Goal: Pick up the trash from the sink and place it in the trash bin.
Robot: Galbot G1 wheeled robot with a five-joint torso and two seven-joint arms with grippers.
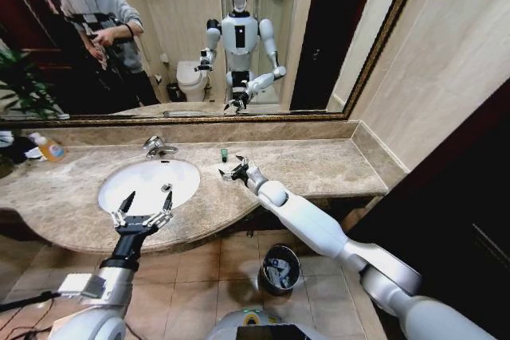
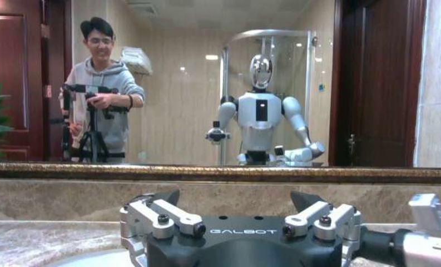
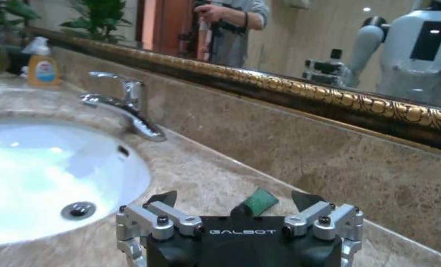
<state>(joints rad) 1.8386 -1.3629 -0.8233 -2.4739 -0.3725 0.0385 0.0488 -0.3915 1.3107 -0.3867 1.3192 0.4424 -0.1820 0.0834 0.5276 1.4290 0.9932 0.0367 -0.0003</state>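
Head view. Nearest the camera: left gripper [image 1: 144, 200], held over the front rim of the sink [image 1: 119, 177], fingers spread and nothing between them. Idle there, not reaching into the basin, and the bowl looks bare from here. Right gripper [image 1: 235, 171] sits low on the countertop [image 1: 319, 166] just right of the basin, fingers parted, empty. Small green-black piece [image 1: 225, 153] lies on the marble just beyond it, toward the back wall; the arm appears lined up on it, so this reads as the approach to that piece of trash. Trash bin [image 1: 280, 267] stands on the floor below the counter edge, under the right arm's reach, with pale items already inside, so a lifted item can be carried back and dropped in. Soap bottle [image 1: 50, 148] stands at the far left of the counter, well apart.

Left wrist view. Left gripper's fingers [image 2: 158, 214] stand wide, nothing held; only mirror and backsplash ahead.

Right wrist view. Right gripper's fingers [image 3: 155, 211] wide apart, with the green-black piece directly ahead between them, lying on the marble, not yet touched. Faucet [image 3: 125, 103] and drain [image 3: 78, 209] visible; basin looks empty of trash.
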